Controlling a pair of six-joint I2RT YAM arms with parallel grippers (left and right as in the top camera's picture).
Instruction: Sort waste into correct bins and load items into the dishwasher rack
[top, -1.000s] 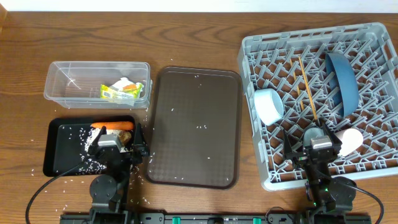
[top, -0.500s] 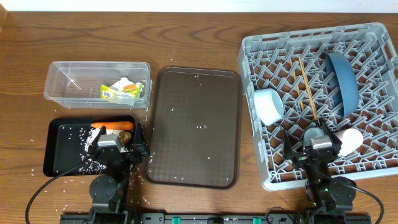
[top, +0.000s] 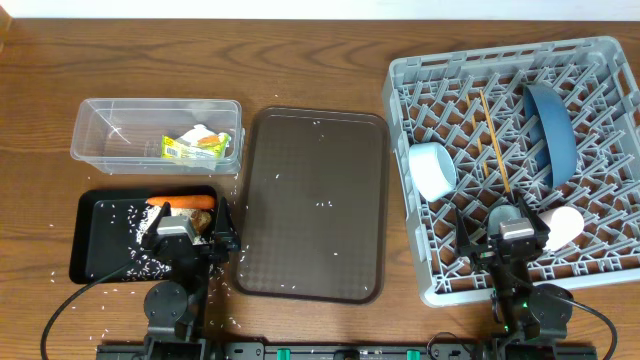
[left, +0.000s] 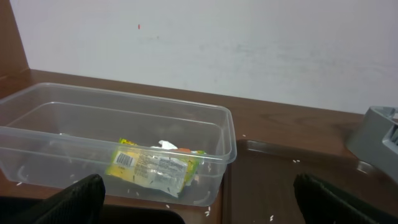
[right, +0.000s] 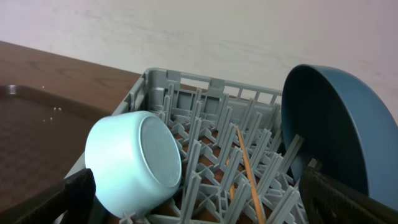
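Your left tool (top: 188, 226) sits over the near right corner of the black tray (top: 80, 245), its fingers (left: 78, 196) spread fully apart and holding nothing. It covers that corner, so only the carrot (top: 186, 202) and the rice grains (top: 135, 262) are clear there. A brownish patch beside the tool body is too hidden to name.

The wrapper (left: 152, 168) lies in the clear tub (top: 90, 130) with the white tissue (top: 205, 132) just behind it. The tub wall blurs both in the wrist view.

More stray grains dot the brown serving tray (top: 310, 200) and the desk (top: 300, 60).

Your right tool (top: 506, 234) hangs over the near edge of the dishwasher rack (top: 500, 56), likewise wide open and empty. In the rack, the blue plate (right: 329, 124) stands on edge, cut off at the right of the wrist view. The light-blue cup (right: 134, 162) lies on its side, and the chopsticks (top: 495, 145) lie across the pegs. A pale round vessel (top: 563, 226) rests beside the tool; you cannot tell whether it is a bowl or a cup.
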